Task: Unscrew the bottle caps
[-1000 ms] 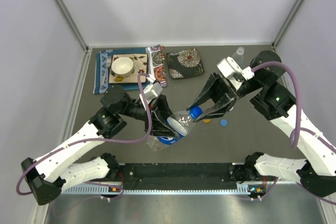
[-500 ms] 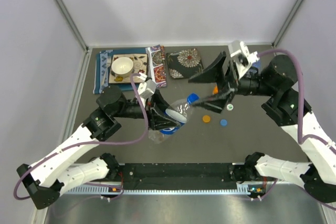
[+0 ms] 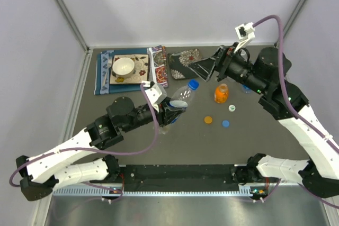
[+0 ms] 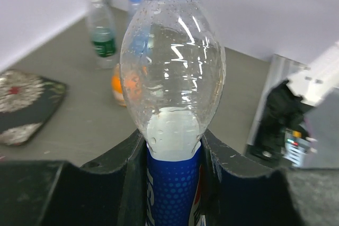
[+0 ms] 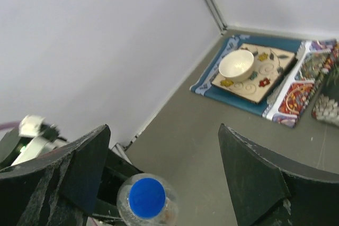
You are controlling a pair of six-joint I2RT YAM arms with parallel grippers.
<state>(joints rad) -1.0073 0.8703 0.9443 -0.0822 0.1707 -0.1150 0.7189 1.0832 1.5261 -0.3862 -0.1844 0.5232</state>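
At the far left of my grey tabletop (image 3: 254, 130) lies a blue mat (image 3: 101, 78). It carries a square patterned plate (image 3: 140, 70) with a white bowl (image 3: 123, 66) on it. A colourful patterned cloth (image 3: 158, 67) touches the mat's right edge, and a dark floral square (image 3: 186, 64) sits just beside that.

Plain pale walls (image 3: 180, 3) stand around me on three sides, white with a faint lilac cast. Bare aluminium posts (image 3: 64, 11) run down the two back corners. My bench (image 3: 233, 141) has a dark grey matte top, evenly lit, with no hard shadows. Along its near edge lies a black rail (image 3: 180, 173) above a ribbed metal strip (image 3: 180, 190).
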